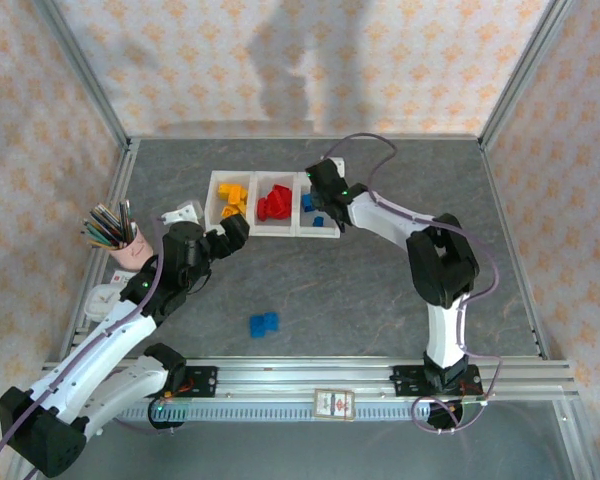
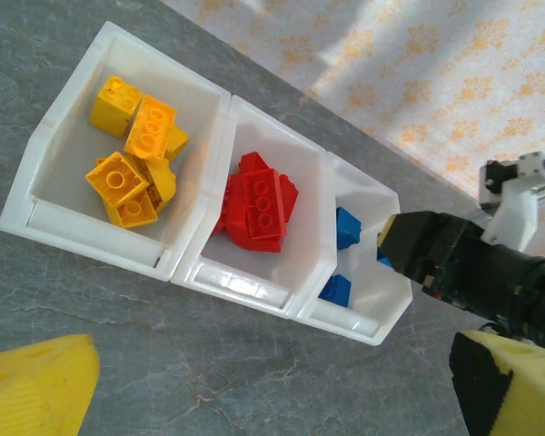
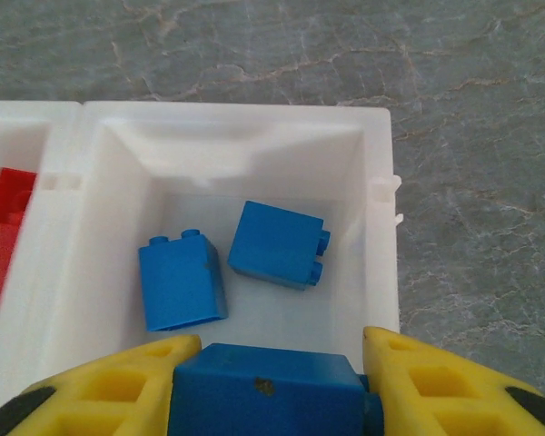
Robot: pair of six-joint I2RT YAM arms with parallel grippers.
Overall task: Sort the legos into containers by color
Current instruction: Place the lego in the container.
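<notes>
The three joined white bins (image 1: 280, 233) hold sorted legos: yellow-orange bricks (image 2: 132, 150) on the left, red bricks (image 2: 254, 204) in the middle, blue bricks (image 2: 345, 227) on the right. My right gripper (image 3: 277, 361) hovers over the blue compartment (image 3: 245, 145), shut on a blue brick (image 3: 268, 398); two blue bricks (image 3: 277, 243) lie on the floor below it. A blue brick cluster (image 1: 263, 324) sits on the table in front. My left gripper (image 2: 272, 400) is open with nothing between its fingers, just in front of the bins (image 2: 245, 286). From above it (image 1: 236, 230) sits near the yellow compartment's front corner.
A pink cup of pencils (image 1: 120, 240) stands at the left beside my left arm, with a small white object (image 1: 183, 213) in front of it. My right arm (image 2: 490, 282) reaches over the bins' right end. Grey tabletop (image 1: 360, 290) lies open between the arms.
</notes>
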